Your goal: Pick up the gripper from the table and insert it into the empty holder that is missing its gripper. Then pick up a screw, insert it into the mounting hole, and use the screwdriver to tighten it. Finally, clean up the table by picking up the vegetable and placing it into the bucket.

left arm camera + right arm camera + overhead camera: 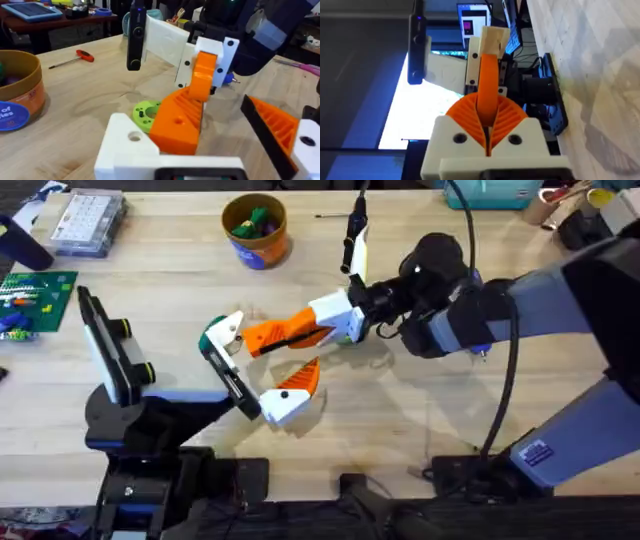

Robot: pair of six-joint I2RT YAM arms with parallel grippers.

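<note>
My left gripper (288,358) (225,107) stands wide open over the table's middle, white fingers with orange ribbed pads. My right gripper (292,332) (487,127) reaches in from the right, shut, its tip against the pad of the left gripper's far finger (177,120). A lime-green round piece (145,112) with holes lies on the table under them. A dark green rounded part beside white plastic (214,340) shows at the left gripper's outer end; whether it is the loose gripper, I cannot tell. The red-handled screwdriver (80,55) lies near the back edge. The bucket (255,230) (17,95) holds green and purple vegetables.
A clear parts box (88,220) sits at the back left, and a green board (35,295) with small parts lies at the left edge. Boxes and clutter (580,205) stand at the back right. Bare wood lies in front of the bucket and at the front right.
</note>
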